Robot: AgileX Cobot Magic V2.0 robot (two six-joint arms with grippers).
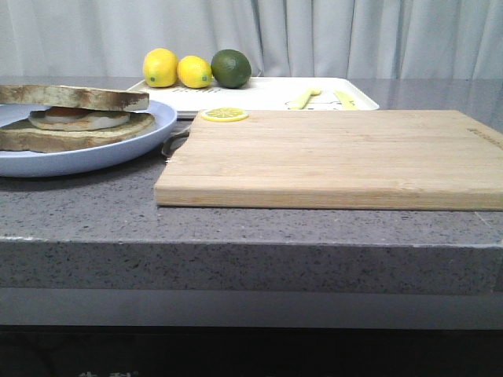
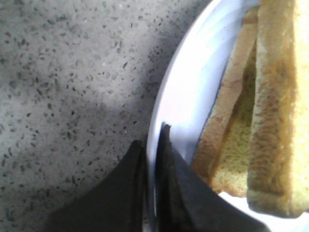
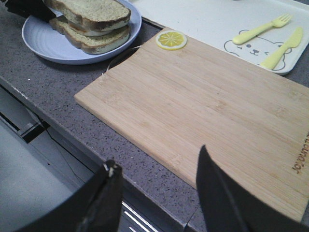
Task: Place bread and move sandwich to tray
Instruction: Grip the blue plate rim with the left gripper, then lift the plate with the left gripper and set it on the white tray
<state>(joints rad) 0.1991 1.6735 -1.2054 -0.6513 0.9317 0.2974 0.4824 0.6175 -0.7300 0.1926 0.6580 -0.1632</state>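
Observation:
The sandwich [image 1: 75, 118] lies on the pale blue plate [image 1: 118, 153] at the table's left. The bread [image 1: 75, 97] lies on top of it, over the fried egg [image 1: 78, 118] and the lower slice. My left gripper [image 2: 152, 137] is shut on the plate's rim [image 2: 193, 82], with the sandwich [image 2: 275, 106] just beside its fingers. It is out of the front view. My right gripper [image 3: 158, 159] is open and empty above the table's front edge, near the cutting board. The white tray [image 1: 267, 90] lies at the back; it also shows in the right wrist view [image 3: 203, 19].
A wooden cutting board [image 1: 330, 157] fills the middle, with a lemon slice [image 1: 224, 115] on its far left corner. On the tray stand two lemons [image 1: 160, 67], a lime [image 1: 231, 68], and a yellow fork [image 3: 256, 31] and knife [image 3: 282, 48].

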